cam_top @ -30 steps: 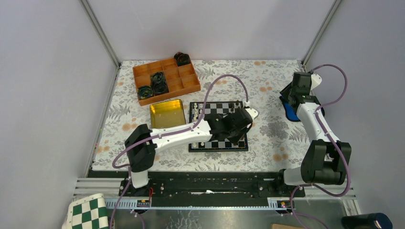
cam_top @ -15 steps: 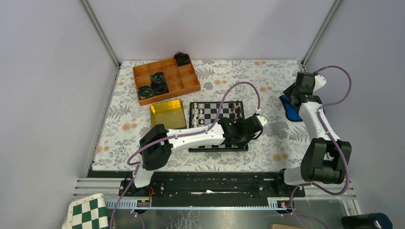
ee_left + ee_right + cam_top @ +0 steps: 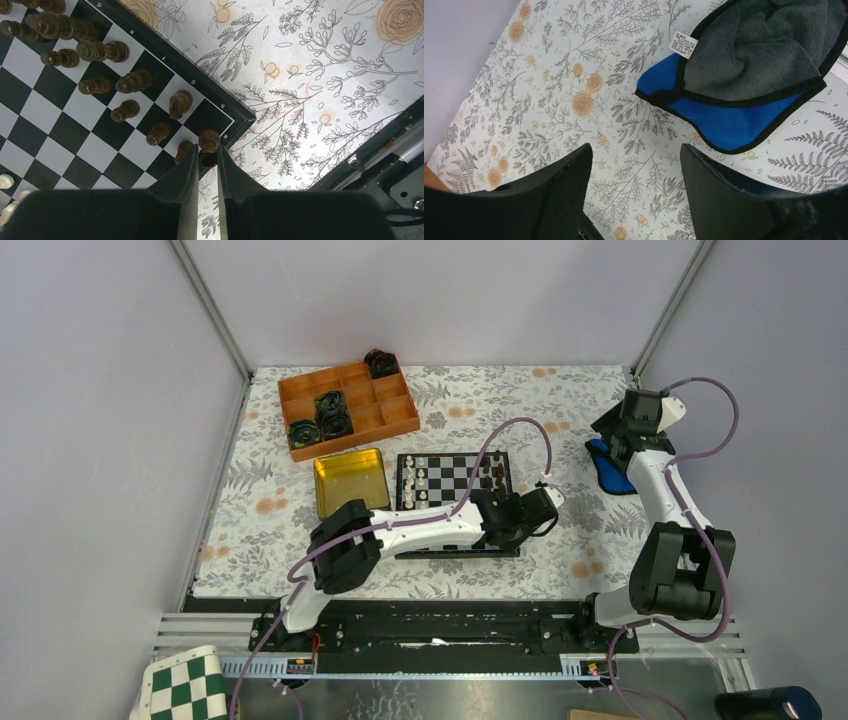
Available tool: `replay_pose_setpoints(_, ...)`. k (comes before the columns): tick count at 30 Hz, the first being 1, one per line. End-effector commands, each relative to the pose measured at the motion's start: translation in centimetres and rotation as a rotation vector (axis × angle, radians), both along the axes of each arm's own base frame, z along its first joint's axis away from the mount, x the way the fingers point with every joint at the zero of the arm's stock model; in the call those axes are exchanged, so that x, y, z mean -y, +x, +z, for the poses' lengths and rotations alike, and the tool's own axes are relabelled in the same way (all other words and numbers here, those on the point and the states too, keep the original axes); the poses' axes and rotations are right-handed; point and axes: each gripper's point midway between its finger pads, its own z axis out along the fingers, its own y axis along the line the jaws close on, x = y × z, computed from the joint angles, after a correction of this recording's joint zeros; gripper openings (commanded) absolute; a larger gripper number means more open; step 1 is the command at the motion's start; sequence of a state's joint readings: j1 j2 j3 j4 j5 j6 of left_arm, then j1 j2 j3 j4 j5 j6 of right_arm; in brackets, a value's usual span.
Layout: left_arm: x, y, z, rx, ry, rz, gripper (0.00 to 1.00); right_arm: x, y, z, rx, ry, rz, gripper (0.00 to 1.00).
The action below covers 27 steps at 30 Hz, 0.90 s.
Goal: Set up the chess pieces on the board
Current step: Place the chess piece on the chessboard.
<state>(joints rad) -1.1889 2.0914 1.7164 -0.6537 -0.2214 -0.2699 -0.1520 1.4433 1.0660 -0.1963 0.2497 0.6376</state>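
Left claw (image 3: 206, 151) pinches dark piece (image 3: 209, 139) (board (image 3: 220, 102) corner).

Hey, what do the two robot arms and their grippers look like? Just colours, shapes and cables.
The left arm and right arm have white tube-like links joined by chunky black joint housings. A purple cable loops along each. The left gripper has slim black fingers with greyish inner faces. The right gripper has broad black fingers, one with a textured face.

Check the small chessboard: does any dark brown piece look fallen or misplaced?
Nothing stands out. The dark brown chess pieces stand in two rows near a corner of the black-and-white chessboard, none visibly toppled. The left gripper pinches one at the corner square.
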Motion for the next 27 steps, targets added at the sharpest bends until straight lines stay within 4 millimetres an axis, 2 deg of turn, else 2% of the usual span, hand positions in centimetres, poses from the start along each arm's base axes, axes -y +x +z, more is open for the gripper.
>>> replay_pose_setpoints(1,0.8,0.6,0.5,0.036,-0.003,0.000,0.00,0.9,1.6,2.6,0.079,-0.023,-0.024,0.73)
replay_pose_setpoints(12,0.8,1.1,-0.7,0.043,0.024,0.022,0.01,1.0,1.8,2.3,0.073,-0.027,-0.015,0.85)
replay_pose_setpoints(27,0.9,1.6,-1.6,0.051,0.038,0.045,0.05,0.6,2.0,2.3,0.081,-0.015,0.006,0.85)
